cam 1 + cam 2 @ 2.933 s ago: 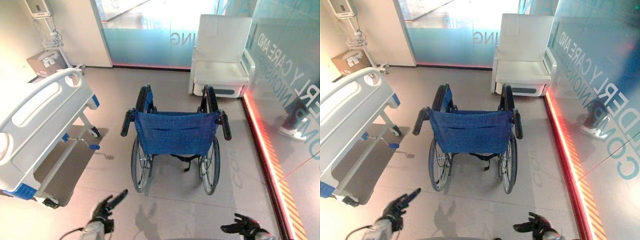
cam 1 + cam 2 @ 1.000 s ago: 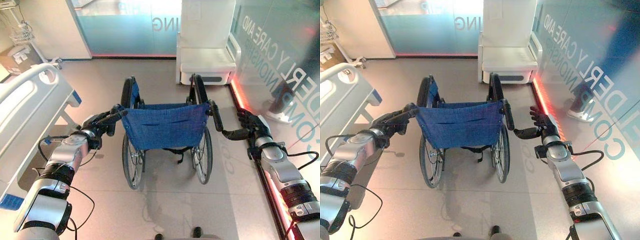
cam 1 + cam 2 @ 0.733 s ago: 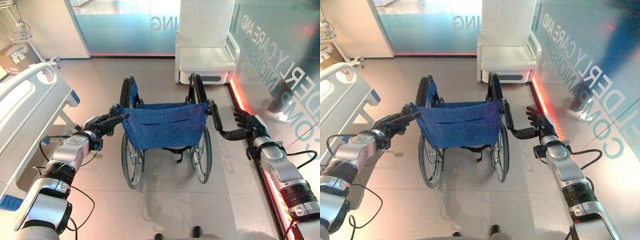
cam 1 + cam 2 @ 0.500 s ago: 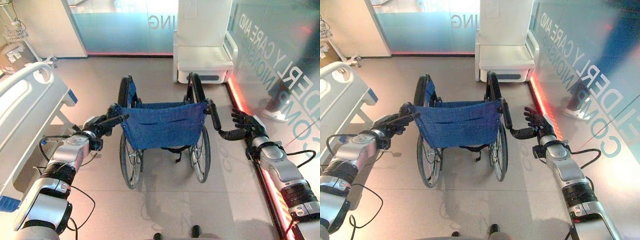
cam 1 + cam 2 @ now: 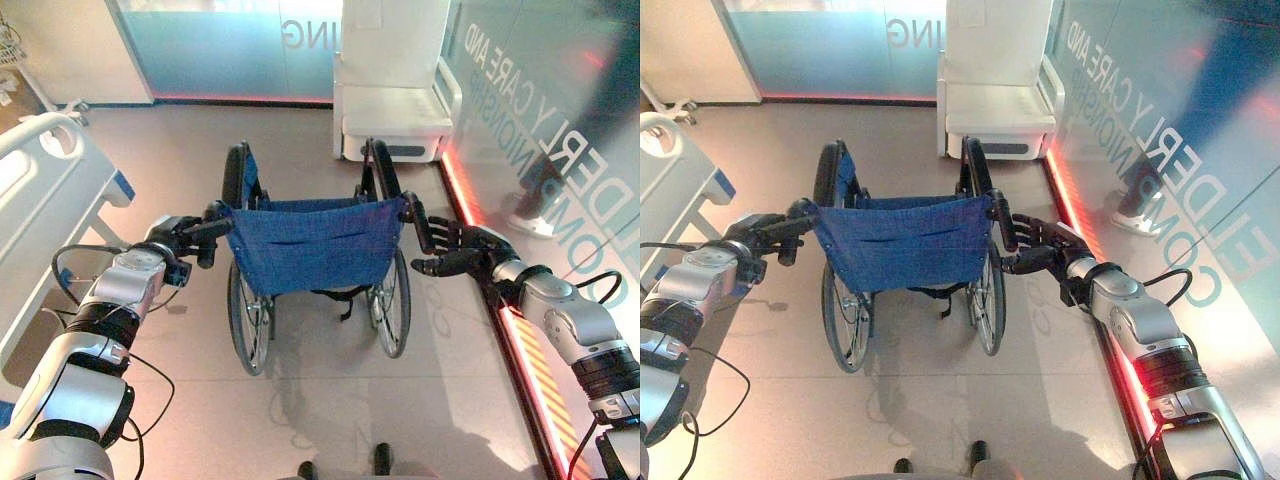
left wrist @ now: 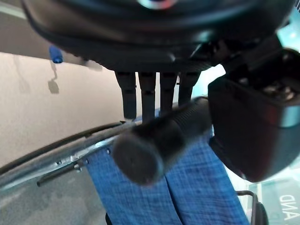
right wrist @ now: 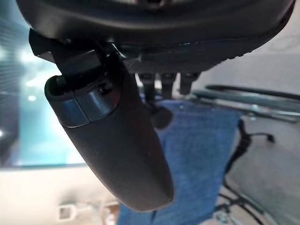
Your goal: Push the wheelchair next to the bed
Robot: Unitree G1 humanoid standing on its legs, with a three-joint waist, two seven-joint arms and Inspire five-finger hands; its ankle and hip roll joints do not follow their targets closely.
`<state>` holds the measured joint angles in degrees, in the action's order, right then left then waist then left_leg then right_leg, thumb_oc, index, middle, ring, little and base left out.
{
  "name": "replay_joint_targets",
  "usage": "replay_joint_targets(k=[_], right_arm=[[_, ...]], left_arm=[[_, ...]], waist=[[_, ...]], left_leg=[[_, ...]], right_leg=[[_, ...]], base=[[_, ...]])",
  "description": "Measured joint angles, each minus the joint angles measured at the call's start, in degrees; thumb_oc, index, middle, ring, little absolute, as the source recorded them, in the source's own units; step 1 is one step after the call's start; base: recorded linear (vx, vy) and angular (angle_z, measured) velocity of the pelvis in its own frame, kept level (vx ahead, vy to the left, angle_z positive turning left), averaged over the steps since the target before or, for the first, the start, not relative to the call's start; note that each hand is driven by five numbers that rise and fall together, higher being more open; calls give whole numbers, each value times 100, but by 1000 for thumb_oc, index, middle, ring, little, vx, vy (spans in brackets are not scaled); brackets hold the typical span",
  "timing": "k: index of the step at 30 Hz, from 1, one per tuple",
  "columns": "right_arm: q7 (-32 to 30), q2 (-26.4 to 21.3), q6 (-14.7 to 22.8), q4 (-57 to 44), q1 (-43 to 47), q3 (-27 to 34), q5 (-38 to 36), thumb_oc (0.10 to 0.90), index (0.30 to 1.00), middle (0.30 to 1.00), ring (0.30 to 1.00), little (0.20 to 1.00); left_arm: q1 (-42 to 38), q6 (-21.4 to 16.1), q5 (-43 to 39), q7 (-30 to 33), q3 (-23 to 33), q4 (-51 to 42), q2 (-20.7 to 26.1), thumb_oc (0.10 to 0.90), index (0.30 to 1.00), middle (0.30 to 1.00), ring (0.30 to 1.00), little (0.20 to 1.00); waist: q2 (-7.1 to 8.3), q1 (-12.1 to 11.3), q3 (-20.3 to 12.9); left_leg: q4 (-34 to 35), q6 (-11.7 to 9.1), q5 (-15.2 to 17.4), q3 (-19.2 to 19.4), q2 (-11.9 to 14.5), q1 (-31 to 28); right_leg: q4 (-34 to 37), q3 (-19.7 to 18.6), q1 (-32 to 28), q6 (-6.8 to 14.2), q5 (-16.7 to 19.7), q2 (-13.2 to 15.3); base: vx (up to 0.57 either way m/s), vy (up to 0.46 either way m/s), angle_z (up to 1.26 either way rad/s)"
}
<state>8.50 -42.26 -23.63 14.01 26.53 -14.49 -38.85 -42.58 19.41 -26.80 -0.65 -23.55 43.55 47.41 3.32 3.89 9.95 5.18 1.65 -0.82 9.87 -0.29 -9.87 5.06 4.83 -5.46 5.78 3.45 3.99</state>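
A wheelchair with a blue cloth back [image 5: 315, 245] stands in mid-floor, facing away from me. The white bed [image 5: 35, 190] with blue corners lies at the left, apart from the chair. My left hand [image 5: 178, 236] is at the black left push handle [image 6: 159, 139]. Straight fingers [image 6: 140, 93] lie on one side of that handle, the thumb [image 6: 248, 131] on the other. My right hand [image 5: 468, 256] is open just beside the right push handle [image 5: 420, 225], fingers [image 7: 159, 83] straight and pointing at the handle's end [image 7: 161, 117].
A white armchair [image 5: 395, 105] stands against the glass partition behind the wheelchair. A glass wall with a red floor strip [image 5: 505, 320] runs along the right, close to my right arm. A person's legs [image 5: 532, 205] show behind that glass. Bare floor lies between chair and bed.
Both arms have risen from low down to the push handles. Over the last second the right hand moved leftward toward its handle. The camera has moved nearer the chair.
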Motion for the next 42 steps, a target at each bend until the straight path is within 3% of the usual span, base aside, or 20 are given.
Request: replay_joint_targets(k=[13,25,42], right_arm=[[20,13,-309,138,69,-261,-781,800,900,900,900,900],[-568,58,-530,321,268,-261,-1800,800,900,900,900,900],[-1306,284,-686,1085,1024,-432,-2261,800,900,900,900,900]], left_arm=[[-74,-92,33,531,-71,27,-139,400,300,300,300,300],[-73,-93,130,513,-83,40,-217,400,300,300,300,300],[-116,-93,119,500,-91,214,-438,400,300,300,300,300]], waist=[[63,11,-7],[73,-23,-14],[68,-58,-21]], left_leg=[[0,0,0,9,-32,-14],[0,2,-2,0,-30,-28],[-1,13,-10,-19,-29,-120]], right_leg=[[0,1,-10,1,3,11],[0,18,-31,-4,7,12],[0,43,-131,-5,7,22]], base=[[0,0,0],[0,0,0],[0,0,0]])
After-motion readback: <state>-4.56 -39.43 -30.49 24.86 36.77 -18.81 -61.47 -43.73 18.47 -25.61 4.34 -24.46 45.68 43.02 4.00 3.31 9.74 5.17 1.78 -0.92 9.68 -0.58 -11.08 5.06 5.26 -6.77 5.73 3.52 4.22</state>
